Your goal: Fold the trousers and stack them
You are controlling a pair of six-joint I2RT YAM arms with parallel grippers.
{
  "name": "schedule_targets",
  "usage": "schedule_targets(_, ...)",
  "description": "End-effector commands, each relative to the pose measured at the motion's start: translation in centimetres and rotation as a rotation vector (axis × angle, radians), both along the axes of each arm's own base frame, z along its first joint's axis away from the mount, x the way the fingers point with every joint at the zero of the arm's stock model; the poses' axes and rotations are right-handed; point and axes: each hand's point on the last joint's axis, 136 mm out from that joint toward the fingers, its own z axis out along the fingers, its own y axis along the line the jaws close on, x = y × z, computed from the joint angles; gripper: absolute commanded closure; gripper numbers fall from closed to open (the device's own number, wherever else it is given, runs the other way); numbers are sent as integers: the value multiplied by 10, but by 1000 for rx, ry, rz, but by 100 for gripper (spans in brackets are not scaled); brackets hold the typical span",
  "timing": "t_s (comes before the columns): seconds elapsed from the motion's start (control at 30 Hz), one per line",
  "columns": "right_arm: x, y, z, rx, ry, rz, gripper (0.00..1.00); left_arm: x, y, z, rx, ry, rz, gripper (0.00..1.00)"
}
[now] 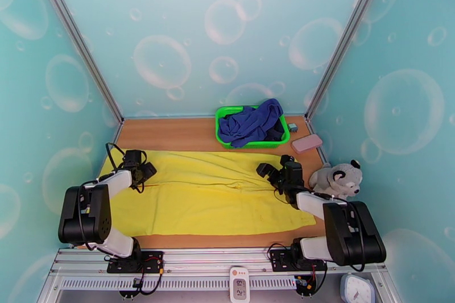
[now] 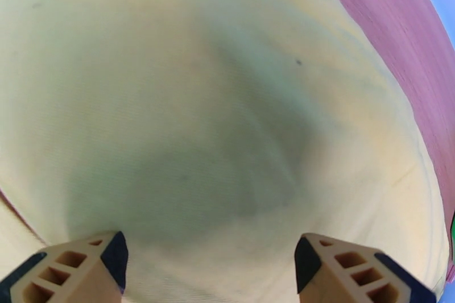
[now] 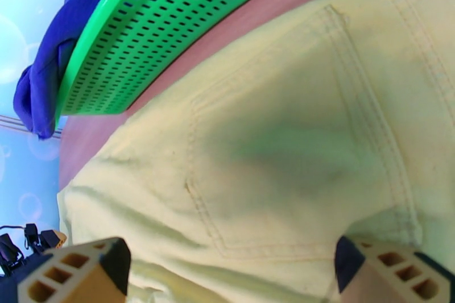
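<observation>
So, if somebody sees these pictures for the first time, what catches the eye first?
The bright yellow trousers, spread flat across most of the wooden table. Behind them, at the far edge, a green basket holds a crumpled dark blue cloth. A grey and white plush animal sits at the table's right edge.

Looks like a robot lab test booth, not a home. Teal bubble-print backdrop panels [image 1: 227, 31] on aluminium posts [image 1: 74, 37] box in a small wooden desk [image 1: 170, 131]. The arms [image 1: 85, 213] are bolted to a metal rail [image 1: 216, 261] with loose wiring. At the front by the rail sit a digital meter [image 1: 239, 284] and a clock [image 1: 357, 289].
</observation>
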Motion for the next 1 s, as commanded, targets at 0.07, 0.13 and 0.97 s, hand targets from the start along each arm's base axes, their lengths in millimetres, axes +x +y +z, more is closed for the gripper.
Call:
schedule_targets(0.07, -29, -10, -3, -101, 57, -58, 1, 16, -19, 50, -42, -176, -103, 18)
schedule_targets(0.13, -20, -1, 28, -151, -59, -26, 1, 23, -39, 69, -82, -253, -191, 19)
schedule_targets(0.97, 59, 48, -11, -50, 37, 176, 1, -109, -210, 8, -454, 189, -673, 1)
